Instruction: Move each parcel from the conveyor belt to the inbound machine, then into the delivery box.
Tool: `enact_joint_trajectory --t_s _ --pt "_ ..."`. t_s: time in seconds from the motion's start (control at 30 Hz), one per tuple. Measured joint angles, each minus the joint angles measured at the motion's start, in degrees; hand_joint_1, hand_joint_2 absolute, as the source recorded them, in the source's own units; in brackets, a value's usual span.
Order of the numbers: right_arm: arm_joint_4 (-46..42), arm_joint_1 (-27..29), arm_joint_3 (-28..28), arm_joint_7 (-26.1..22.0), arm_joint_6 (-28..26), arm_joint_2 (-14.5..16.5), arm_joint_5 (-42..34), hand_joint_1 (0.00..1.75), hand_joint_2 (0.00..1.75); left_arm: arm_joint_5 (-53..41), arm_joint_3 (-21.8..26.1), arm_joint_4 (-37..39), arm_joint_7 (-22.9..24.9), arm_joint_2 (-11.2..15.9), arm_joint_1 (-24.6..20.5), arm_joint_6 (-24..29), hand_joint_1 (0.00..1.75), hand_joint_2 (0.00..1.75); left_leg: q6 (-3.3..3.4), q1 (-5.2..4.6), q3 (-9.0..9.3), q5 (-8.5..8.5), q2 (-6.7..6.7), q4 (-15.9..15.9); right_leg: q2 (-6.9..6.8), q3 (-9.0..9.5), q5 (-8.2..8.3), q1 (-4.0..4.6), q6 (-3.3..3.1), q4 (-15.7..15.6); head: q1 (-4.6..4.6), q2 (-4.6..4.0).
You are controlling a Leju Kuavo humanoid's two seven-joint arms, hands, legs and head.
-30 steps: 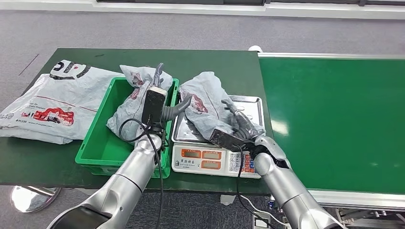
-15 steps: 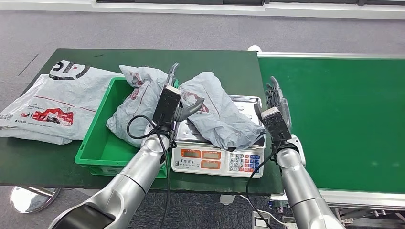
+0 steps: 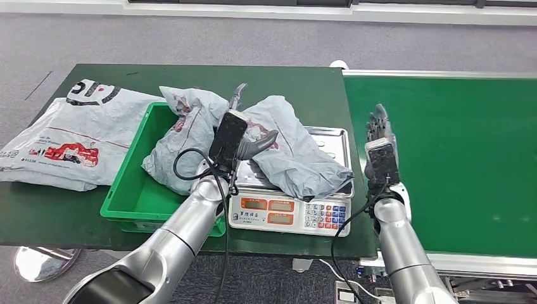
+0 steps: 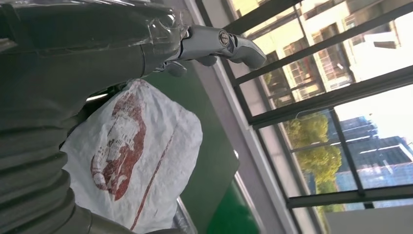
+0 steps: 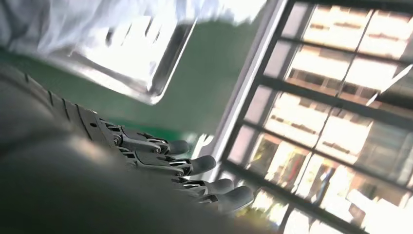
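Note:
A crumpled grey parcel (image 3: 292, 154) with a red print lies on the steel tray (image 3: 334, 140) of the weighing scale (image 3: 288, 214). My left hand (image 3: 243, 134) hovers at the parcel's left edge, fingers spread and holding nothing; the left wrist view shows its outstretched fingers (image 4: 220, 40) above the parcel (image 4: 131, 156). My right hand (image 3: 379, 135) is raised to the right of the scale, over the edge of the green conveyor belt (image 3: 456, 158), fingers (image 5: 195, 168) straight and empty, the tray (image 5: 131, 63) to their left. A second grey parcel (image 3: 183, 130) lies in the green box (image 3: 126, 193).
A large white printed bag (image 3: 69, 136) lies on the dark green table (image 3: 285, 82) left of the box. The box stands close against the scale's left side. The belt stretches away to the right.
My right hand has let go of the parcel on the scale and pulled back to the right, rising with its fingers straight. My left hand has moved right from the box to the parcel.

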Motion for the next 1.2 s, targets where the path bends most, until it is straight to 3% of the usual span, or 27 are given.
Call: enact_joint_trajectory --t_s 0.13,0.27,0.4,0.6,0.87,1.2 --pt "6.2 -2.5 -4.0 0.4 -4.0 -2.1 0.5 0.00 0.00 -3.9 -7.3 1.4 8.0 0.0 -1.9 -4.2 0.00 1.75 0.04 -0.08 -0.04 0.02 -0.08 0.0 -0.08 0.03 0.05 -0.07 0.08 0.0 0.01 0.00" --pt "11.6 -5.1 -6.5 0.3 -4.3 -3.9 0.8 0.00 0.00 -7.1 -15.3 2.4 13.6 0.0 -2.8 -4.5 0.00 1.75 0.10 -0.16 -0.03 -0.02 0.10 0.0 0.12 -0.05 0.11 -0.14 0.15 0.0 0.01 0.00" --pt "15.0 -6.6 -8.4 -0.2 -4.3 -5.0 0.9 0.00 0.00 -8.6 -23.7 3.2 16.8 0.0 -3.2 -3.6 0.00 1.75 0.12 -0.15 -0.04 -0.01 0.05 0.0 0.07 -0.04 0.11 -0.13 0.16 0.0 0.01 0.00" --pt "16.8 -7.4 -9.6 -0.5 -3.8 -5.7 0.5 0.00 0.00 -12.4 -31.1 4.1 21.0 0.0 -3.7 -0.3 0.00 1.75 0.12 -0.13 -0.03 -0.01 0.06 0.0 0.08 -0.06 0.10 -0.10 0.15 0.0 0.01 0.00" --pt "11.4 -3.8 -10.3 -1.0 -1.0 -7.8 -3.1 0.00 0.00 -15.3 -43.4 4.4 25.5 0.0 -3.8 1.1 0.00 1.75 0.18 -0.17 -0.07 -0.03 -0.05 0.0 -0.03 -0.01 0.06 -0.16 0.21 0.0 0.01 0.00" --pt "3.3 0.7 -10.3 0.5 0.7 -9.6 -5.1 0.00 0.00 -19.9 -51.6 4.9 26.8 0.0 -3.8 -4.9 0.00 1.75 0.21 -0.17 -0.06 -0.05 -0.03 0.0 -0.02 -0.02 0.06 -0.16 0.21 0.0 0.01 0.00"
